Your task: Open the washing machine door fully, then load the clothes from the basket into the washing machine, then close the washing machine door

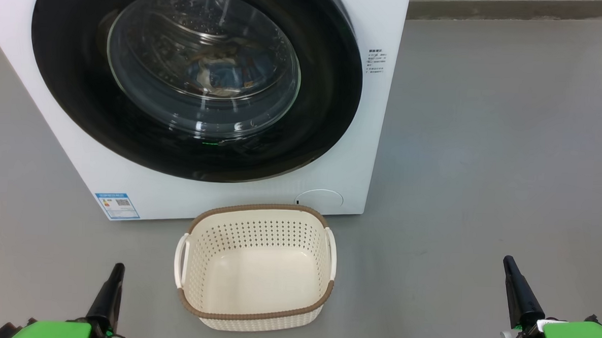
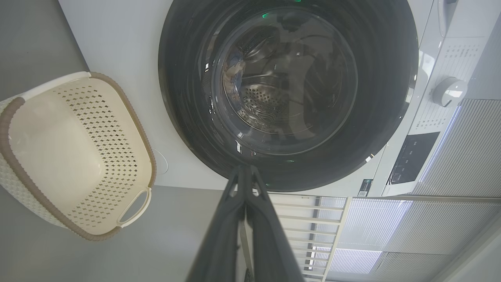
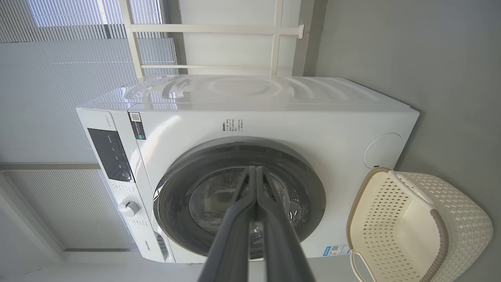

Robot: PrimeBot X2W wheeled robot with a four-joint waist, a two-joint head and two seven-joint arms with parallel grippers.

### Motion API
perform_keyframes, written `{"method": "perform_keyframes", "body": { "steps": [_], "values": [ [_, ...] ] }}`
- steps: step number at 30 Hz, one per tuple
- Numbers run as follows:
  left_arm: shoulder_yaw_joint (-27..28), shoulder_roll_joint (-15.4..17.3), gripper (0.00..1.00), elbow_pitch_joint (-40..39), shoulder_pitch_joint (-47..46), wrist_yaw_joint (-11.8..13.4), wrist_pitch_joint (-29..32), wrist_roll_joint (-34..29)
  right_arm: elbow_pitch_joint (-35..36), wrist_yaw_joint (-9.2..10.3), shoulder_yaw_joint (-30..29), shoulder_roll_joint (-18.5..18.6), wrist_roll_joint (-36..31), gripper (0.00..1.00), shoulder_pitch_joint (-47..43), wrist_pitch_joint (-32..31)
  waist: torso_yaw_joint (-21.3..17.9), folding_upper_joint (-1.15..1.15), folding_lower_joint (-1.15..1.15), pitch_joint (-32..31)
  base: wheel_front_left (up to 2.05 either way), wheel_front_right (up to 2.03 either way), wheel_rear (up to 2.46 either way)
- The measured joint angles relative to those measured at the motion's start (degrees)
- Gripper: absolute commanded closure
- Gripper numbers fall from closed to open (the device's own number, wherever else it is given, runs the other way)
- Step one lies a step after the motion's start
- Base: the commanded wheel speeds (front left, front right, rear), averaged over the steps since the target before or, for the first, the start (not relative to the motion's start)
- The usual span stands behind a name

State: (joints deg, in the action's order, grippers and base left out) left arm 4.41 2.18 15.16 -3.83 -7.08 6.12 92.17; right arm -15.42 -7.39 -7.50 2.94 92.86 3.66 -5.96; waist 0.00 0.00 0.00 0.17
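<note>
Washing machine door (image 1: pixel 66 82) lies flush in the front of the washing machine (image 1: pixel 378 142). Black rim seated all round as far as you can see, and no gap shows in the wrist views either. Through the glass bowl you can pick out the clothes (image 1: pixel 223 76), a pale blue bundle with brownish marks, low in the steel drum. The print is too blurred behind the glass to read.

Basket (image 1: pixel 258 208) stands on the grey floor (image 1: pixel 485 146) just in front of the machine, below the door. Its bare cream bottom shows. That spot looks chosen to keep the carry from basket to drum short.

Left gripper (image 1: pixel 117 272) and right gripper (image 1: pixel 510 264) hang low, one on each side of the basket and well apart from it. Each has its two dark fingers pressed together with nothing between them. Both point toward the machine front without touching it, a parked pose that leaves the door and basket free of the arms.

Judgement: with the load behind shut glass, all three steps look done. You need only check that the latch has caught; the frames cannot confirm that.
</note>
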Motion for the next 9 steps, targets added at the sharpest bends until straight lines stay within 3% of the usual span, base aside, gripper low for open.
{"method": "perform_keyframes", "body": {
  "steps": [9],
  "values": [
    [0.03,0.0,1.0,0.0,0.0,0.0,0.01,0.0,0.0,0.0,-0.02,-0.02,0.0,1.0,0.0,-0.01,0.0,0.0,0.0,0.0,0.0,0.0,0.0]
  ]
}}
